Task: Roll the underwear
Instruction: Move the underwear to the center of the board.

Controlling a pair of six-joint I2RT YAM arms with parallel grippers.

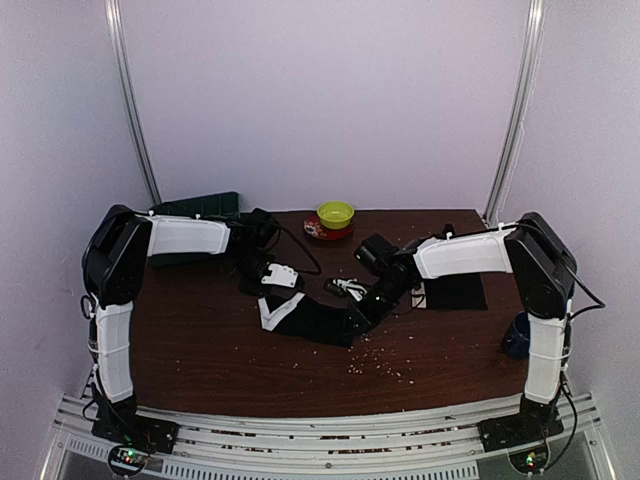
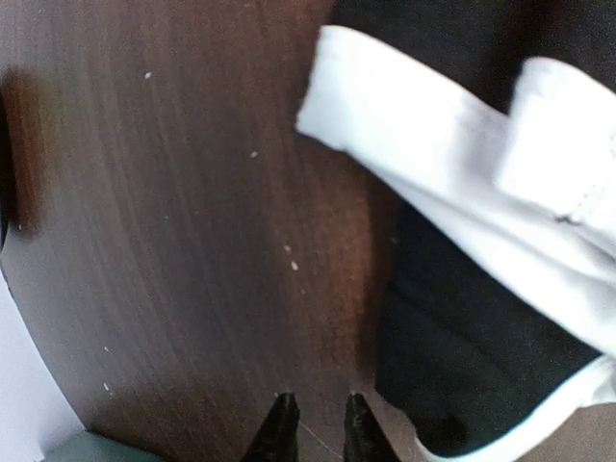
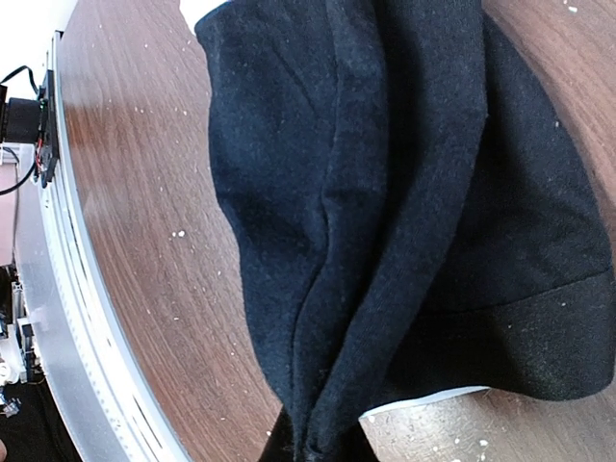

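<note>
the underwear (image 1: 315, 318) lies stretched across the middle of the table (image 1: 200, 350), its long axis running side to side between the two arms. the right pincer (image 3: 308, 448) is clenched on the right-hand end, with the black cloth gathered into folds that run straight down into its tips. the white waistband (image 2: 433, 183) sits at the far left end, rumpled and partly turned up. the left pincer (image 2: 318, 433) hangs just beside that band, its tips a little apart with only bare wood between them, grasping nothing. from where it hangs, the band lies ahead and off to its right. the left arm is plainly the nearer one to that end, so i'd guess a roll would run along this axis.
</note>
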